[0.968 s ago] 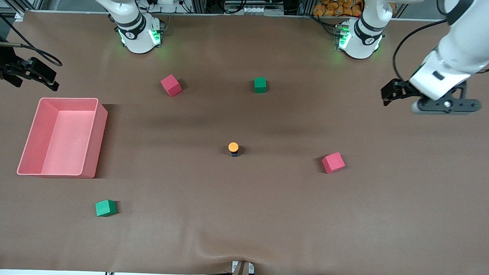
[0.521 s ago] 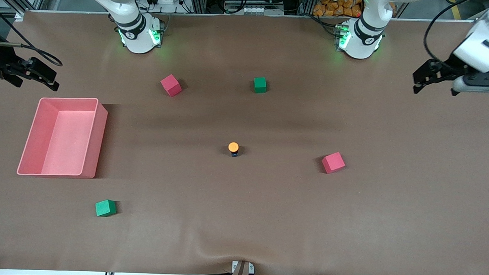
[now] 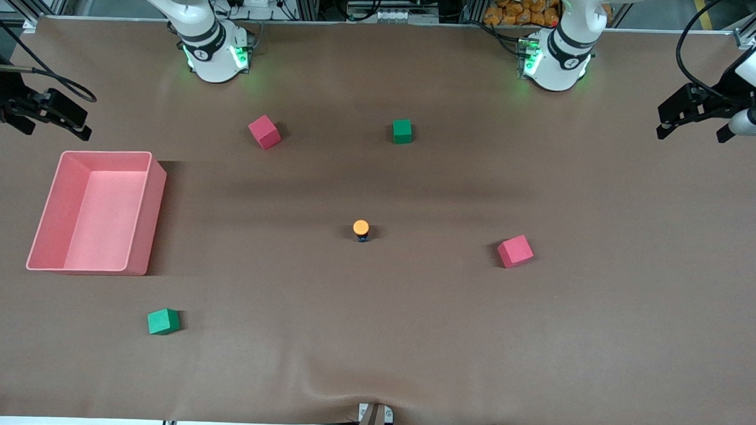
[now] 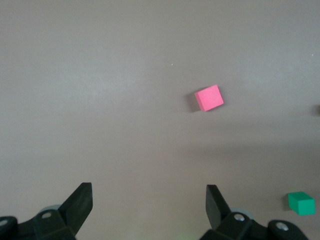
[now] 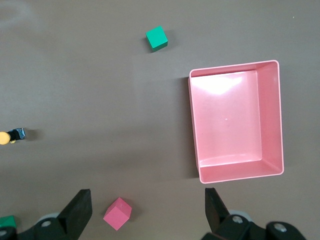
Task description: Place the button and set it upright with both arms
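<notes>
The button [image 3: 361, 230] is standing upright near the middle of the brown surface [image 3: 411, 339], its orange cap facing up and its dark body resting on the cloth, well apart from both arms. In the right wrist view the button [image 5: 11, 136] is showing at the edge of the picture.

The left pincer [image 3: 695, 123] is hanging in the air over the left arm's end of the surface, its fingers [image 4: 80, 202] spread wide and gripping nothing. The right pincer [image 3: 48, 116] is hovering over the right arm's end of the surface, high up and off to one side of the pink tray [image 3: 159, 186], and its fingers [image 5: 80, 207] are likewise spread apart and empty.

The pink tray is lying open and empty-looking toward the right arm's end. One red cube [image 3: 264, 132] is sitting close to the right arm's base, farther from the front camera than the button. A green cube [image 3: 402, 131] is resting beside it toward the left arm's base, also farther from the front camera than the button. A second red cube [image 3: 515, 251] is lying toward the left arm's end, a little nearer the front camera than the button. A second green cube [image 3: 163, 321] is sitting nearer the front camera than the tray.
</notes>
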You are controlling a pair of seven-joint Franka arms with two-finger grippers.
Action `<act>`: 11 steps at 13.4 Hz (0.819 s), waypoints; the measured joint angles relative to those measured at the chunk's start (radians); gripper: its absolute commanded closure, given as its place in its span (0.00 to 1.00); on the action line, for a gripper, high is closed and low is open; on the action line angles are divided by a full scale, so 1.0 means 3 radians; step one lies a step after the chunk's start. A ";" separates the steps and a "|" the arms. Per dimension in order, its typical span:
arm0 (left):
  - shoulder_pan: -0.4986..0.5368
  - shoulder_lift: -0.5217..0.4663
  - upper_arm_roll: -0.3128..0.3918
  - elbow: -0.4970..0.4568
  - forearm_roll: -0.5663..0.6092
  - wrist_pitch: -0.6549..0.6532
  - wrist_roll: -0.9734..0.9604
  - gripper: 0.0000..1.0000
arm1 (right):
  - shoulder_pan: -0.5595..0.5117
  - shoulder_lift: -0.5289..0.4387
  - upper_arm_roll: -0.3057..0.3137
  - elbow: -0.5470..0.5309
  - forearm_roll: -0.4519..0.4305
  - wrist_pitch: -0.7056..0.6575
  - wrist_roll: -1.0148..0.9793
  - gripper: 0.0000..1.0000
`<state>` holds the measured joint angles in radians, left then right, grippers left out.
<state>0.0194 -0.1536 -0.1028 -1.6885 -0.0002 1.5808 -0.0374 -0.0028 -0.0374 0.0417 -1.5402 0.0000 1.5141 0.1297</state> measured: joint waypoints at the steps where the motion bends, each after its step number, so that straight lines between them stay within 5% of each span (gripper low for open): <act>1: 0.0003 0.0003 0.0001 0.0012 0.0000 -0.0025 0.0004 0.00 | 0.0000 0.0000 0.0000 0.0000 0.0000 0.0000 0.0000 0.00; 11: 0.0088 0.0004 -0.0028 0.0180 0.0000 -0.0268 0.0039 0.00 | 0.0000 0.0000 0.0000 0.0000 0.0000 0.0000 0.0000 0.00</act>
<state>0.0458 -0.1523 -0.1113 -1.6346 -0.0003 1.5005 -0.0258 -0.0028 -0.0374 0.0417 -1.5403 0.0001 1.5140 0.1297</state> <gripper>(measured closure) 0.000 0.000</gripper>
